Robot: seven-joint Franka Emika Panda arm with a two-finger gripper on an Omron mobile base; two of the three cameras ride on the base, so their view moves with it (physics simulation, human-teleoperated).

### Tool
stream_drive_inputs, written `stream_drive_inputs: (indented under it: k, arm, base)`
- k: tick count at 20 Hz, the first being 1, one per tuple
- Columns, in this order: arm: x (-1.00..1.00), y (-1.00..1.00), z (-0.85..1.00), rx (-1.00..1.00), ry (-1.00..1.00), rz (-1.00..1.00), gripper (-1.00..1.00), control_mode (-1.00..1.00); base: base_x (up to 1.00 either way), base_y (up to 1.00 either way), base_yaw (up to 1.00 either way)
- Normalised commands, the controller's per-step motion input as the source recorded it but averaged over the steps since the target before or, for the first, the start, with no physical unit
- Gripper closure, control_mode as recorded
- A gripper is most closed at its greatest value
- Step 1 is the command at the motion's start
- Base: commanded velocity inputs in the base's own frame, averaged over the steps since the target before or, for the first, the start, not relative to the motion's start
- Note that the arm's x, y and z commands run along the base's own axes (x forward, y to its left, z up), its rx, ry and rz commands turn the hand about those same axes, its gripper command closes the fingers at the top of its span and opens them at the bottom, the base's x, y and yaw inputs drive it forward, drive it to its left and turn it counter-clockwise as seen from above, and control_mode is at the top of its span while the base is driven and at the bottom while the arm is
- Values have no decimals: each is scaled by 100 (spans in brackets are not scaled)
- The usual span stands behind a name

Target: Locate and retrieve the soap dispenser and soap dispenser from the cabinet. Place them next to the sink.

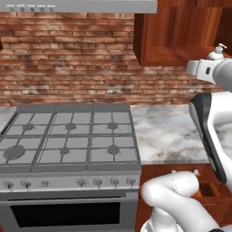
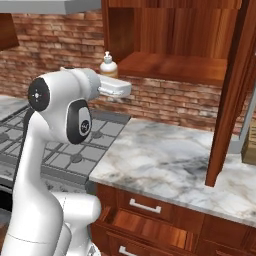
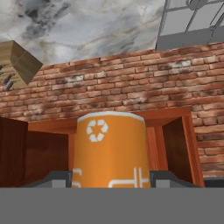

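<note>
white recycling symbol on orange soap dispenser (image 3: 109, 151)

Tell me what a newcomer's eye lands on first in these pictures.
The white arm reaching up to the reddish-brown cabinet catches the eye first, its gripper closed around the orange soap dispenser, seen upside down and close in the hand view. In the base views the bottle's white pump head shows above the gripper. Below sit the grey stove and the marble counter.
</note>
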Motion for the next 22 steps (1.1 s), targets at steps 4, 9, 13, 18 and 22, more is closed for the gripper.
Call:
stream_drive_inputs:
  k: [4,9,13,18,22]
  arm:
    - [0,0,0,0,0,0,100,100]
    - [0,0,0,0,0,0,100,100]
    - [0,0,0,0,0,0,100,100]
    - [0,0,0,0,0,0,100,100]
    - [0,0,0,0,0,0,100,100]
  base:
    - [-25,52,33]
    - [-67,29,25]
    - [-56,37,22]
    - [-10,65,36]
    - [0,57,38]
